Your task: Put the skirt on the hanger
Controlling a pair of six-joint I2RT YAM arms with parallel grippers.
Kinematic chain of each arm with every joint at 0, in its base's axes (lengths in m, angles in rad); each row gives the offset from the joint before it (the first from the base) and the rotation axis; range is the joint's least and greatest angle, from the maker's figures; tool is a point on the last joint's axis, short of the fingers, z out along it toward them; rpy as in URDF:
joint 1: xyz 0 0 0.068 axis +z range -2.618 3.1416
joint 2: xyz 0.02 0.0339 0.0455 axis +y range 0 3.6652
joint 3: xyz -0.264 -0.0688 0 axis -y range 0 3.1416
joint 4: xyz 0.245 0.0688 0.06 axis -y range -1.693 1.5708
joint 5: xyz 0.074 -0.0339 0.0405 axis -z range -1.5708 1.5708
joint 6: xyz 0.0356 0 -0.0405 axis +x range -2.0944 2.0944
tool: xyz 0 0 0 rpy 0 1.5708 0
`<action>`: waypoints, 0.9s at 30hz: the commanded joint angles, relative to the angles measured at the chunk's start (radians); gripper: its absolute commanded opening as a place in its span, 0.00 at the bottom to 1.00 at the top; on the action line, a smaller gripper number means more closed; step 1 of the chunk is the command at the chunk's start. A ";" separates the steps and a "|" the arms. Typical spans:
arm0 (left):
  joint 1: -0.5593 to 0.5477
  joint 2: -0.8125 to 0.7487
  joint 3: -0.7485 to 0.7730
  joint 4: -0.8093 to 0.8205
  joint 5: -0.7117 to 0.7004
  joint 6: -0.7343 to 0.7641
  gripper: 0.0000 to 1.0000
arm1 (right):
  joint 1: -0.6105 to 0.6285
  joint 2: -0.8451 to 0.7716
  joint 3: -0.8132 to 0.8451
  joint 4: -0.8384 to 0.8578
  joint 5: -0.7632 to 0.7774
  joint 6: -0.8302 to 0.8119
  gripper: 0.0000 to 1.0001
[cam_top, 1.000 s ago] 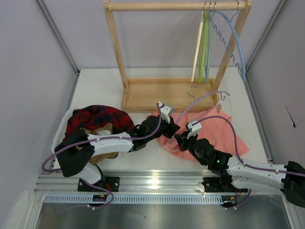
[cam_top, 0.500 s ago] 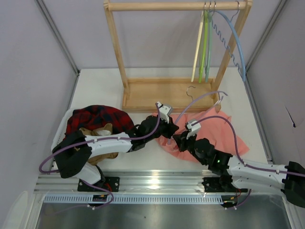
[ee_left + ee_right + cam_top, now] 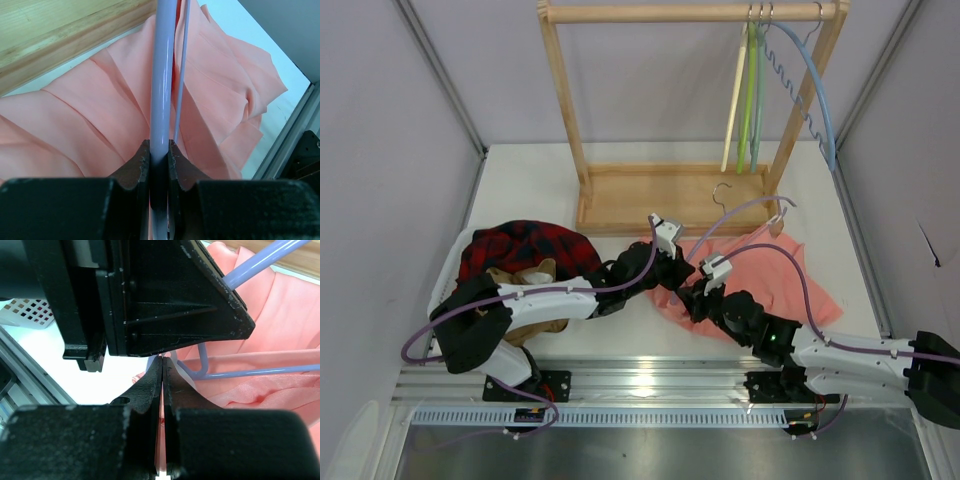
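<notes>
Our left claw (image 3: 159, 148) pinching the hanger (image 3: 162, 75), right claw (image 3: 162, 367) pressed together, we should thread the skirt (image 3: 85, 110) slowly, hanger level.

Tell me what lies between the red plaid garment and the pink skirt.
In the top view, the left arm spans that gap above the white table. The left gripper is shut on the lilac hanger at the skirt's edge.
</notes>
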 commanded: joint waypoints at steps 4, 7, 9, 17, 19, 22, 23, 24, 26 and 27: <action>-0.009 -0.012 0.069 0.075 0.001 0.008 0.00 | 0.020 -0.061 0.041 0.015 -0.048 -0.021 0.00; -0.009 -0.018 0.066 0.075 0.002 0.011 0.00 | 0.021 -0.091 0.037 -0.028 -0.019 -0.024 0.00; -0.009 -0.021 0.063 0.072 -0.002 0.013 0.00 | 0.021 -0.110 0.039 -0.043 -0.023 -0.033 0.00; -0.007 -0.039 0.068 0.067 0.010 0.019 0.00 | 0.010 -0.147 0.034 -0.078 0.000 -0.038 0.00; -0.009 -0.038 0.068 0.067 0.006 0.020 0.00 | 0.004 -0.153 0.034 -0.046 -0.060 -0.032 0.00; -0.007 -0.029 0.066 0.065 0.004 0.019 0.00 | -0.011 -0.147 0.036 -0.023 -0.130 -0.019 0.00; -0.007 -0.029 0.069 0.067 0.004 0.019 0.00 | -0.023 -0.142 0.036 -0.022 -0.144 -0.016 0.00; -0.009 -0.029 0.069 0.070 0.004 0.019 0.00 | -0.028 -0.126 0.037 -0.031 -0.166 -0.015 0.00; -0.009 -0.027 0.072 0.072 0.007 0.019 0.00 | -0.039 -0.107 0.041 -0.035 -0.180 0.001 0.00; -0.009 -0.029 0.071 0.070 0.009 0.020 0.00 | -0.040 -0.092 0.041 -0.034 -0.195 0.005 0.00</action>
